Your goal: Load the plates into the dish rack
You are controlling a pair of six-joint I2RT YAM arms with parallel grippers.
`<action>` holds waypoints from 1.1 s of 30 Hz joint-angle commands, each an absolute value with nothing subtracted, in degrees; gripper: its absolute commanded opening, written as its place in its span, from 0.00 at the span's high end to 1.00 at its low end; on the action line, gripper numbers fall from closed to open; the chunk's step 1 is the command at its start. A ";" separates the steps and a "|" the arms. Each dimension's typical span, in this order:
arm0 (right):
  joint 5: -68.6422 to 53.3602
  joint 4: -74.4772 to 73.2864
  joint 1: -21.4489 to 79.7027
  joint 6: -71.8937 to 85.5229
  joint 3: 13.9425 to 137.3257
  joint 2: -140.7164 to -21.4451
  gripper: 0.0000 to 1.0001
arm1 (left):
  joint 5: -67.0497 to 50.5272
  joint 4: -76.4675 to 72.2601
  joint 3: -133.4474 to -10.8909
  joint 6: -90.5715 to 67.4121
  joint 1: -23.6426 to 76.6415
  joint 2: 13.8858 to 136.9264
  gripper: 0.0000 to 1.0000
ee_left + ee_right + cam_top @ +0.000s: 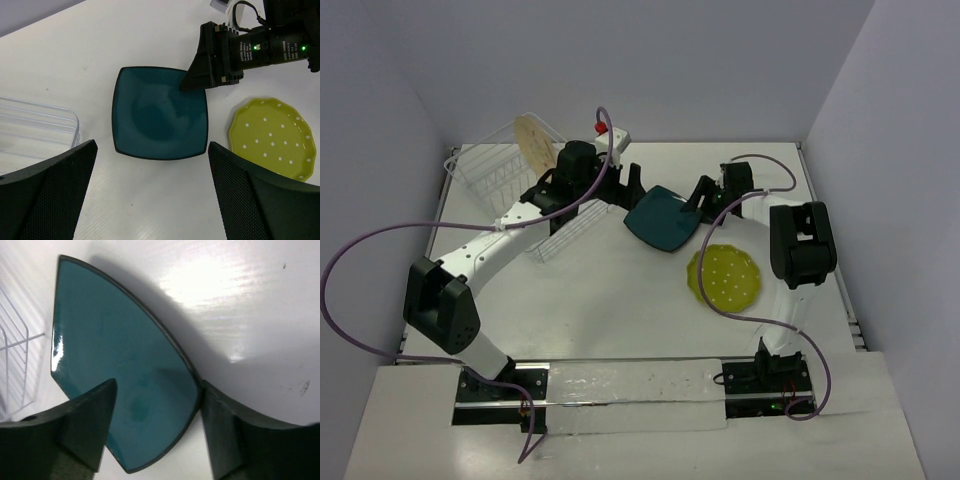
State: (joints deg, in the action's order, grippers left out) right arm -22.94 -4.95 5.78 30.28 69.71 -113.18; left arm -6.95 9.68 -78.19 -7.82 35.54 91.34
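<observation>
The dark teal rounded-square plate (662, 222) lies mid-table, also in the left wrist view (159, 112) and the right wrist view (115, 355). My right gripper (698, 200) (157, 390) is open and straddles the plate's far-right corner, one finger over its face, the other against the rim. My left gripper (623, 187) (152, 200) is open and empty, hovering just left of the teal plate. The yellow-green dotted plate (727, 277) (272, 136) lies flat to the right. The cream plate (535, 140) stands in the white wire dish rack (485, 172) at the back left.
A lower wire part of the rack (570, 230) reaches toward the teal plate, and its edge shows in the left wrist view (40, 120) and the right wrist view (12, 340). White walls close the table at the back and sides. A red piece (602, 128) sits on the left arm's wrist camera mount.
</observation>
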 commanded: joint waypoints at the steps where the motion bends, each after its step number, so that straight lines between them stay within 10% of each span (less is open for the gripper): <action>1: -24.26 -2.72 5.28 32.50 67.69 -115.29 0.44 | -11.44 7.99 -79.88 -4.18 36.03 90.76 0.01; 12: -23.03 -5.35 5.19 33.41 66.54 -111.64 1.00 | -10.69 11.49 -81.20 8.41 44.00 97.79 0.01; 33: -21.06 -26.05 5.45 37.62 68.21 -100.25 1.00 | 5.01 12.55 -93.56 11.95 54.47 116.89 0.01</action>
State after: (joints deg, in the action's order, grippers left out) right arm -23.07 -18.74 5.10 37.01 67.18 -104.61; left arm 3.04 12.61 -88.70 11.47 52.80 115.49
